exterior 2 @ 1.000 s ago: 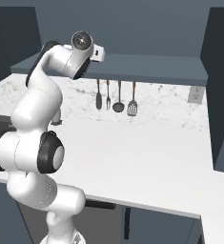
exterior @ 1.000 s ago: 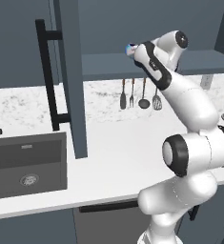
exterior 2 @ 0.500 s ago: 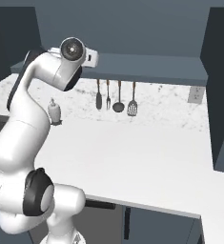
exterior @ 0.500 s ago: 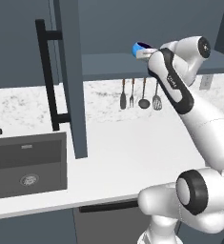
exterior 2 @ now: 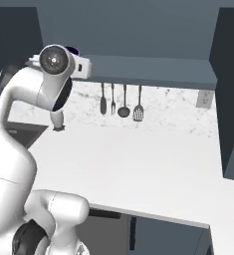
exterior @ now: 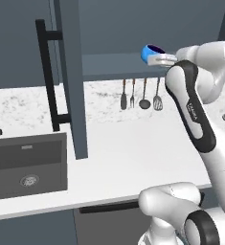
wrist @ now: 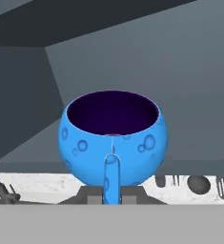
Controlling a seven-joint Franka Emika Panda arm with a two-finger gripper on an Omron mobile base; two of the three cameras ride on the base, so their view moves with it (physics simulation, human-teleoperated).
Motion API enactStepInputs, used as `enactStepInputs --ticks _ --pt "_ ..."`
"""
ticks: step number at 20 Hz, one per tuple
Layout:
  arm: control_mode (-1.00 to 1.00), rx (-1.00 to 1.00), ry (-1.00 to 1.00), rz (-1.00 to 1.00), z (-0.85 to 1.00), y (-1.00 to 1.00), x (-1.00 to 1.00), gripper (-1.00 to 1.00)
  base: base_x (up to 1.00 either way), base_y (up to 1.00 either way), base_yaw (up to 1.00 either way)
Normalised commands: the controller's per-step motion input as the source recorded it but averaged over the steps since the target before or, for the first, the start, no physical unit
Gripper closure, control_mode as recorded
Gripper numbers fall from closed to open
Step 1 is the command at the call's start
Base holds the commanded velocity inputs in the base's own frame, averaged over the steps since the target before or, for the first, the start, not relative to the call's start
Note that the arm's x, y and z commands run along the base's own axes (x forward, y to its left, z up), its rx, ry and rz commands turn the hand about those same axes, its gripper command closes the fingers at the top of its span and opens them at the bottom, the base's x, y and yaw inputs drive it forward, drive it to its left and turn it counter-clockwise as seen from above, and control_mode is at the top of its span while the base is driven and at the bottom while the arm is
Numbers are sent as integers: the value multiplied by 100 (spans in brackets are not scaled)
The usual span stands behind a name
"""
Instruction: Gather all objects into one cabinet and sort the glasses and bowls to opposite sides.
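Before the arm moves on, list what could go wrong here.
The gripper pinches only the handle of the round bright-blue cup with a dark inside, so it could swing or slip. Held near the dark slate-blue cabinet shelf's front edge, it could knock that edge coming out.

Arm drawn back from open cabinet [exterior: 133, 33]. Gripper [exterior: 158, 59] still raised, blue cup [exterior: 151, 52] kept at about the same height, level with cabinet shelf edge. Elbow bent more since earlier.

A glossy white robot arm [exterior: 195, 110] of rounded, tubular segments has dark grey joint bands, round end caps and small dark lettering along one link.
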Motion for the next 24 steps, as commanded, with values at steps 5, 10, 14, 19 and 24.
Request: enactStepInputs --ticks 5,10,14,19,24 --pt "-100 0 1 0 0 0 -100 100 0 0 0" --pt "-100 0 4 0 0 0 -100 100 0 0 0" --pt "-100 0 9 0 0 0 -100 100 0 0 0" --pt "-100 0 13 0 0 0 -100 100 0 0 0" --pt "100 0 5 0 0 0 -40 100 -60 0 0"
